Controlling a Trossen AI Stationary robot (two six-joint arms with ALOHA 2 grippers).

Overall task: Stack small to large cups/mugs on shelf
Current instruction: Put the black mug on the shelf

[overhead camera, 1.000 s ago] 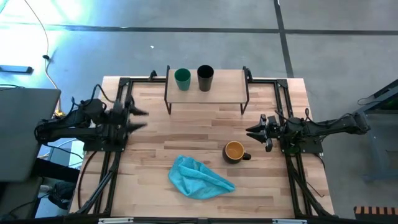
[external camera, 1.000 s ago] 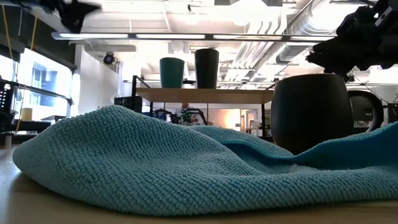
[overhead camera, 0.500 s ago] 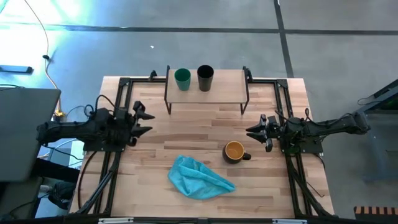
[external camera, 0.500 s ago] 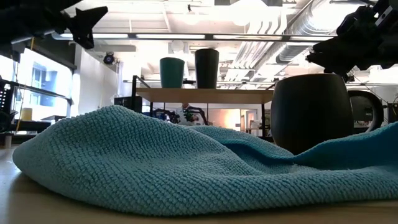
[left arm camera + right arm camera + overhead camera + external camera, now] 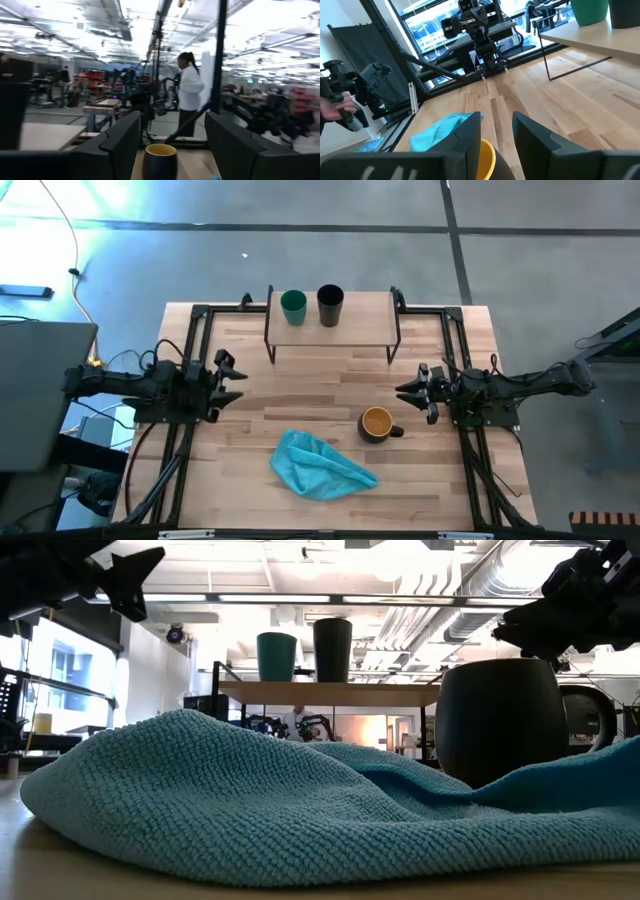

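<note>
Arms sit at either side of the wooden table [image 5: 330,380], both holding nothing. Over on the left, the left gripper [image 5: 232,374] hovers above the table's left edge with its jaws about half open and nothing between them; its wrist view looks straight across between the two dark fingers [image 5: 120,145] at the mug on the far side.

Toward the back, in the middle, stands the shelf [image 5: 360,310], a light board on thin black legs. The green cup [image 5: 293,306] is on its left part, upright, and the black cup [image 5: 330,305] stands just beside it to the right, taller in the low view. The right half of the board is bare.

Nearer the front lies a blue cloth [image 5: 320,464], crumpled on the tabletop. Just to the right of it and a bit farther back sits the mug [image 5: 377,424], dark outside, yellow-orange inside, upright, its handle pointing right.

On the right, the right gripper [image 5: 407,392] hangs just beside and above the mug, jaws partly open, gripping nothing; the mug's rim [image 5: 487,155] shows below its fingers [image 5: 535,135].

A person in a white top [image 5: 189,95] stands in the room beyond.
</note>
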